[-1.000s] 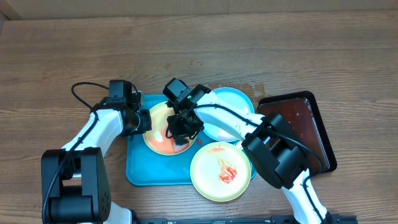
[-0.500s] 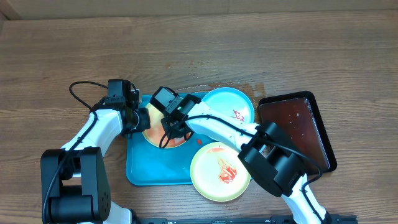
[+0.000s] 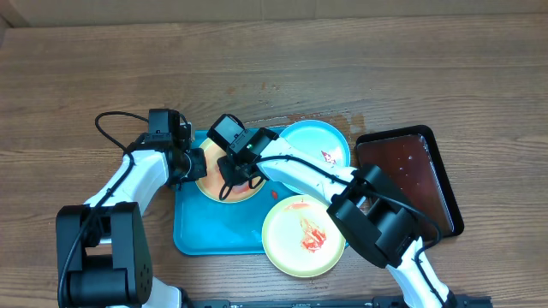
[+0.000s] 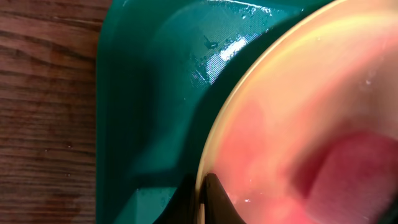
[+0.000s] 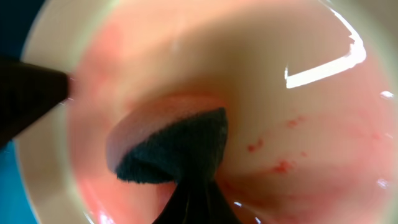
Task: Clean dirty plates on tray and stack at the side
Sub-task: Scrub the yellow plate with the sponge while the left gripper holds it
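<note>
A wood-grain table (image 3: pixel 385 60) is seen carrying everything. A large turquoise tray (image 3: pixel 193 231) is laid flat on it near the front, and a smaller dark tray (image 3: pixel 409 175) holding reddish liquid is set to its right, slightly angled. A red-smeared yellow-green plate (image 3: pixel 304 235) is lapped over the turquoise tray's near right corner, and a light blue plate (image 3: pixel 315 145) over its far right corner.

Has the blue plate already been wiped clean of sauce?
No, the overhead view shows a red smear on the blue plate near its right edge.
</note>
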Tool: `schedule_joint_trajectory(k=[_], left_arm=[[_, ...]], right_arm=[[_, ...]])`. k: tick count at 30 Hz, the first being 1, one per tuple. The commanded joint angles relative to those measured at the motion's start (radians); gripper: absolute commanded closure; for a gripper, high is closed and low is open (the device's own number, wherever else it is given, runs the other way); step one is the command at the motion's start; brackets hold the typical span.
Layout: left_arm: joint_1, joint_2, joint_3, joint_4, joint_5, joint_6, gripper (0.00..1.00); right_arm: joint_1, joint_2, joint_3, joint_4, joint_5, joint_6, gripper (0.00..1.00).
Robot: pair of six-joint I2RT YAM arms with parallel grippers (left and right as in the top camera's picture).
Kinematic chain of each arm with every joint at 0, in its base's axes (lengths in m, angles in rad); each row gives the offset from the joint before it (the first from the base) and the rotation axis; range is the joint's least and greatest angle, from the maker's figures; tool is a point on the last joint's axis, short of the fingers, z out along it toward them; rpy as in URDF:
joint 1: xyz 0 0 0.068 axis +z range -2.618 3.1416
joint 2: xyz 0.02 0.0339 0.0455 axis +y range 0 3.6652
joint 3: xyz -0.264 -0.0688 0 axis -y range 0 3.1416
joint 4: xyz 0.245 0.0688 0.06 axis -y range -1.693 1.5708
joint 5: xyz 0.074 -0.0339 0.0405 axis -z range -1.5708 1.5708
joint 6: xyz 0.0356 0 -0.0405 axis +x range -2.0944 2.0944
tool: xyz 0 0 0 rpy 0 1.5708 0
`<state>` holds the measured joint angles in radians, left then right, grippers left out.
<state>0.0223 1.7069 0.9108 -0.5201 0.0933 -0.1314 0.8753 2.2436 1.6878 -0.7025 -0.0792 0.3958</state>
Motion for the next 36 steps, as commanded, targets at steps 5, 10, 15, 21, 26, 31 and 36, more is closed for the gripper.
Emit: schedule_joint_trajectory(k=[5,10,15,21,26,31,36], left_arm=[[0.0,0.043,-0.022,-0.016,-0.022,-0.007,0.96],[0.0,0.043,-0.022,-0.021,-0.022,-0.007,0.96],[0.0,0.043,-0.022,-0.025,-0.023,-0.007,0.96],[0.001,0.043,-0.022,-0.025,-0.023,-0.007,0.96],[0.001,0.043,-0.022,-0.024,-0.023,-0.007,0.96],[0.001,0.043,-0.022,-0.021,-0.023,-0.007,0.96],[0.0,0.043,-0.022,-0.021,-0.022,-0.007,0.96]], right_arm=[[0.001,0.043,0.027,0.105,-0.061,0.066,0.96],[-0.024,0.043,0.027,0.167,-0.012,0.112,0.96],[-0.076,0.043,0.027,0.178,0.091,0.114,0.96],[-0.169,0.043,0.027,0.112,0.157,0.113,0.96],[-0.196,0.043,0.027,0.004,0.136,0.089,0.96],[-0.185,0.043,0.029,-0.101,-0.011,0.018,0.96],[-0.165,0.043,0.029,-0.172,-0.153,-0.011,0.96]])
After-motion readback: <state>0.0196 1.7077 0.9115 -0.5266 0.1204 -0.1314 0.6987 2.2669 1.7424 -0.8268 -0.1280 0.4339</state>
